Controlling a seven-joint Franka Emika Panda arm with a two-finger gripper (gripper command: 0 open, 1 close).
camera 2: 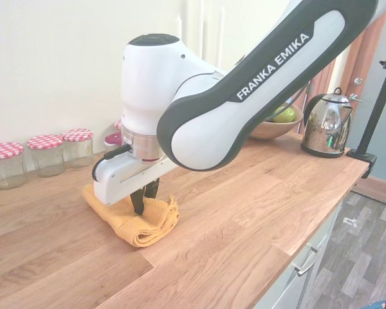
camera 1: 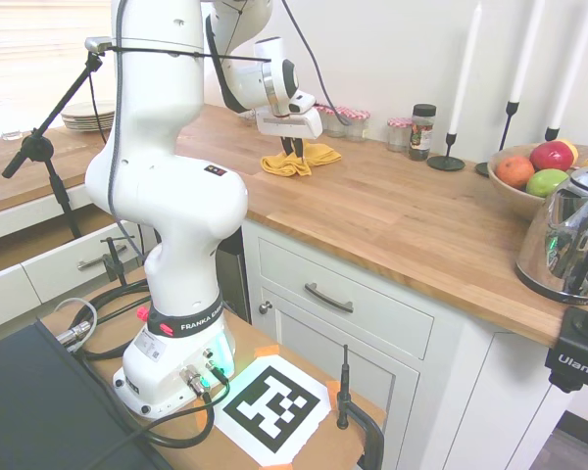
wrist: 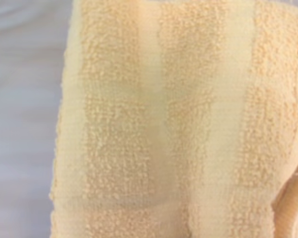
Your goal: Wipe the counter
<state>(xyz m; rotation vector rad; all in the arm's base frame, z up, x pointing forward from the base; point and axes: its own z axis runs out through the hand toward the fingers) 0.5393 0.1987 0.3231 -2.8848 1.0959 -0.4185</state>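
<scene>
Well, from my remote seat I read the first exterior view from its left edge: a stack of plates [camera 1: 88,117] sat far back on a wooden surface by the window. Next came the counter [camera 1: 392,220], its brown planks running from the back wall out toward the right foreground over white cabinets [camera 1: 372,333] with dark handles. On it, near the wall, lay a folded yellow cloth [camera 1: 299,160], and the gripper [camera 1: 294,151] pointed straight down into it. I saw the dark fingers close together and pressed into the fabric, but I could not tell whether they pinched a fold or only pushed on it. Behind the cloth stood glass jars with red checked lids [camera 1: 351,121], then a dark-capped spice jar [camera 1: 422,131]. Further right I noted tall white candles in black holders [camera 1: 448,157], a bowl of fruit [camera 1: 529,176], and a shiny kettle [camera 1: 568,235] near the counter's front edge.

From the opposite side I saw the jars [camera 2: 45,154] at left against the wall, the cloth [camera 2: 148,222] bunched under the gripper [camera 2: 141,199], bare wood all around it, and the kettle [camera 2: 325,125] far right.

Up close, the wrist view showed me mostly ribbed terry towelling [wrist: 179,124], slightly blurred.
</scene>
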